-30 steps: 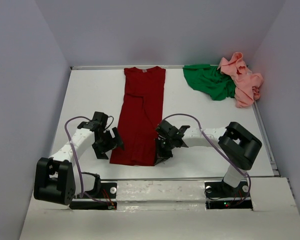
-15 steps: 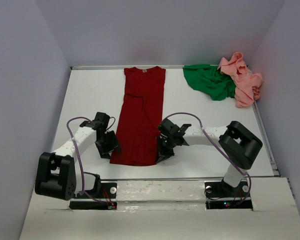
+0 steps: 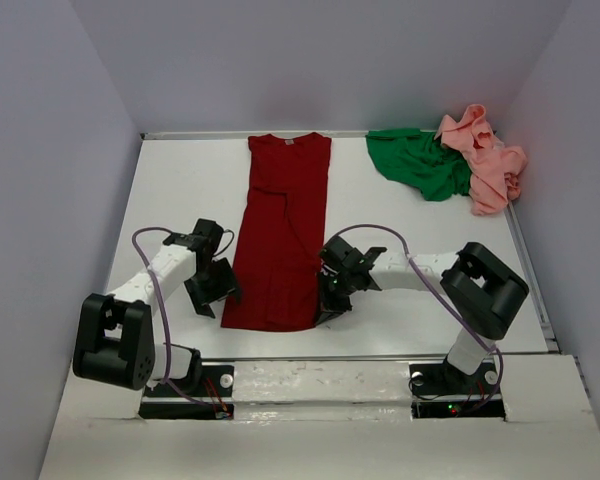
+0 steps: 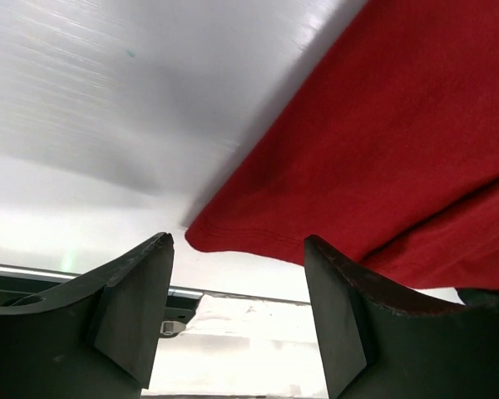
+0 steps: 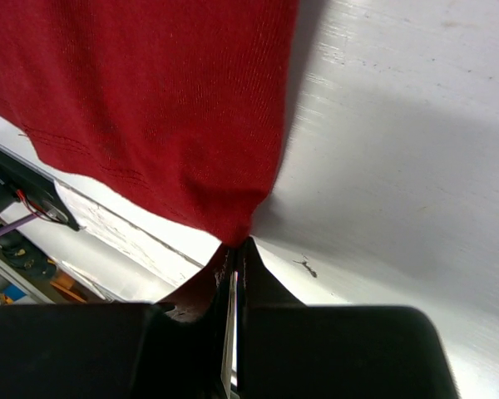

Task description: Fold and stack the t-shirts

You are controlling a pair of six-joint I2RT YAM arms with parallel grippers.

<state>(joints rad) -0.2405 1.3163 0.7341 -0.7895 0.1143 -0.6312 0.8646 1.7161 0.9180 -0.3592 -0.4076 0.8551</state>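
One white counter [image 3: 180, 190] carries everything. On it the dark red t-shirt [image 3: 280, 240] lies flat as a long narrow strip with its sides folded in. It runs from between the two tools away toward the far wall, collar at the far end and hem at the near end. Well beyond the right tool and off to its right, the green t-shirt [image 3: 420, 162] sits crumpled in the far corner. The pink t-shirt [image 3: 488, 160] is bunched up touching its right side, farther still from both tools. The left tool [image 3: 215, 290] is low over the counter just beside the strip's near left corner. In the left wrist view its fingers [image 4: 133, 307] stand wide apart with nothing clamped, and the hem corner lies just ahead of the gap. The right tool [image 3: 325, 305] is at the near right corner, its jaws pressed together and pinching that corner of the dark red cloth [image 5: 166, 108], which puckers into the tips.
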